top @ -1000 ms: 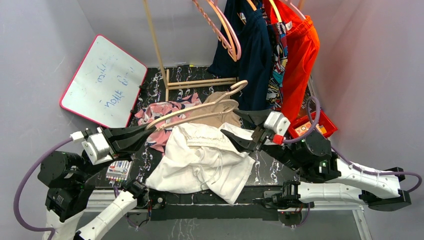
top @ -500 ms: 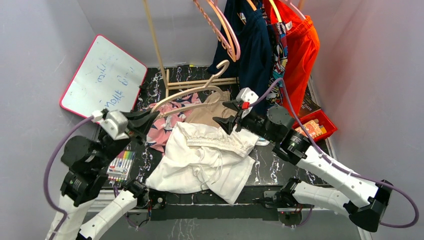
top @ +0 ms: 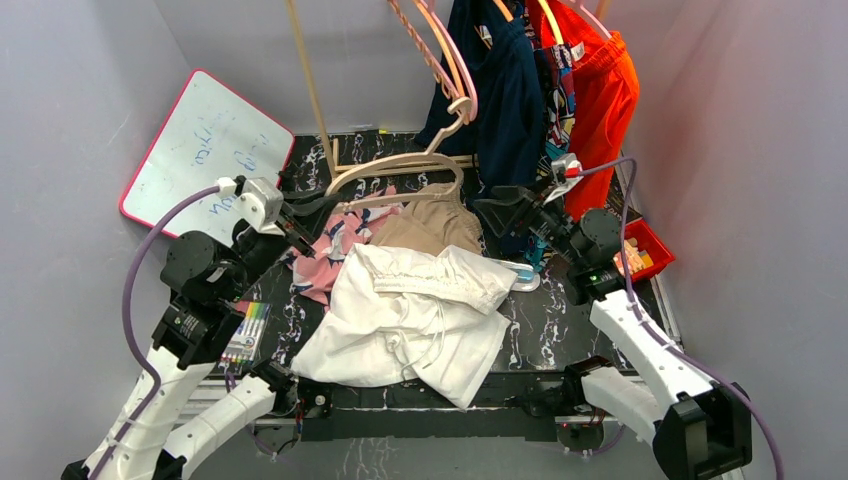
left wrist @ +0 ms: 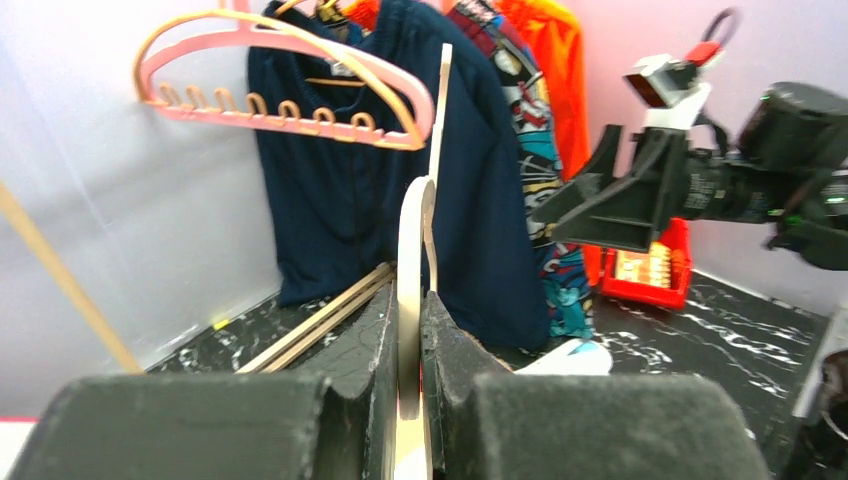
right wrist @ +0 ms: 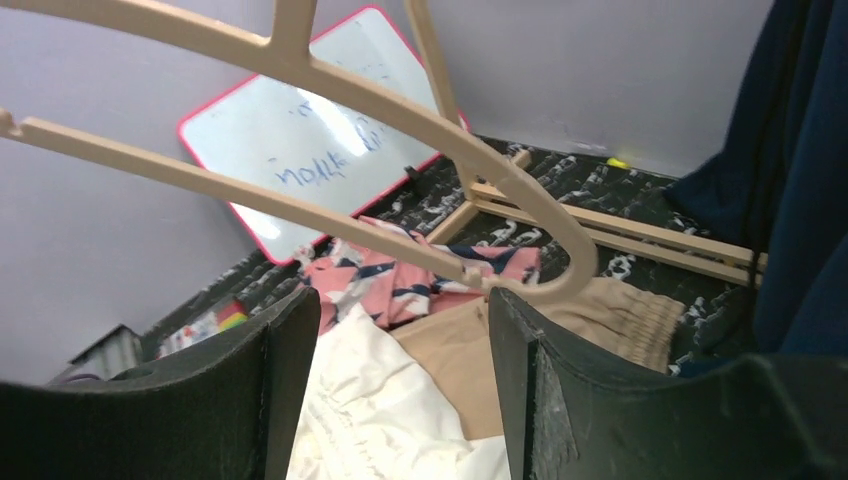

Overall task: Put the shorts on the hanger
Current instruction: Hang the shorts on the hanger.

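The left arm is bending upward, its gripper (top: 312, 208) pinching the hanger (top: 395, 165) tightly at one end. The right gripper (top: 500, 218) is hovering wide open and empty beside the hanger. The shorts (top: 410, 310) are lying on the table (top: 525, 322).

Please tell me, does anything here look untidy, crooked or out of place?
Yes. The shorts lie crumpled in a heap, one corner reaching past the near edge of the table. The whiteboard leans crooked against the left wall. The hanger is tilted in the air, clamped in the left gripper.
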